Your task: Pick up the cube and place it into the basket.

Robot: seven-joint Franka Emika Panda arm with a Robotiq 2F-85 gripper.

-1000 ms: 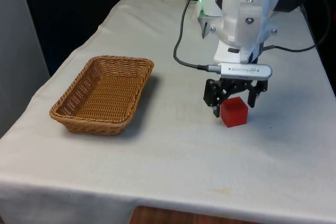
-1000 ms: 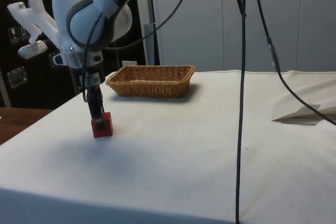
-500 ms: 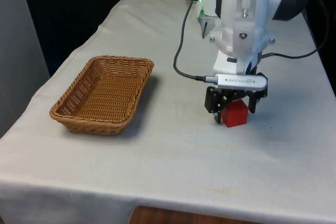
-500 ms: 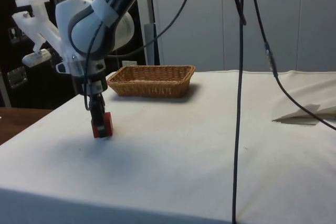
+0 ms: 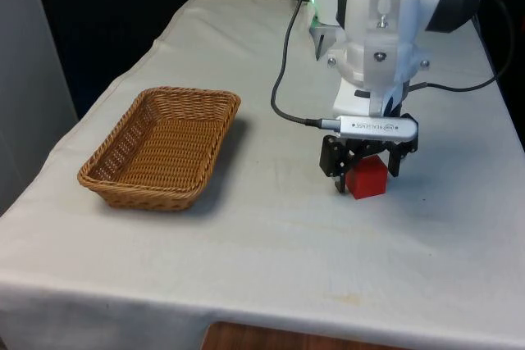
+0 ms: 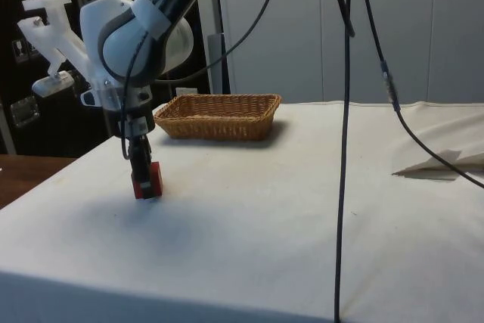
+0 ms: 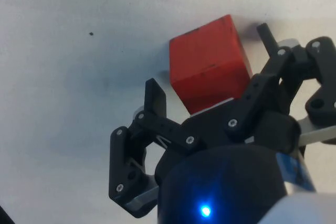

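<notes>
Since the frame one second earlier, the claw (image 5: 367, 175) has been lowered from just above the red cube (image 5: 367, 178) until its fingers straddle it, while over the last half second almost no change is seen. The cube is shown resting on the white-clothed table (image 5: 246, 252), toward the front view's right and well apart from the wicker basket (image 5: 161, 147), which lies toward the front view's left. In the wrist view the claw (image 7: 210, 77) is seen spread, with one finger (image 7: 155, 98) set beside one face of the cube (image 7: 209, 64) and the other finger (image 7: 268, 38) beside the opposite face; a narrow gap is judged to remain on at least one side, so the cube is not yet pinched. The cube lies directly between the fingertips and slightly turned against them, which is the relation on which the closing move depends. In the side view the claw (image 6: 144, 179) is seen low at the cube (image 6: 147, 181), close to the cloth. The grasp step is judged to be in hand; lifting and carrying to the basket (image 6: 218, 116) remain.
</notes>
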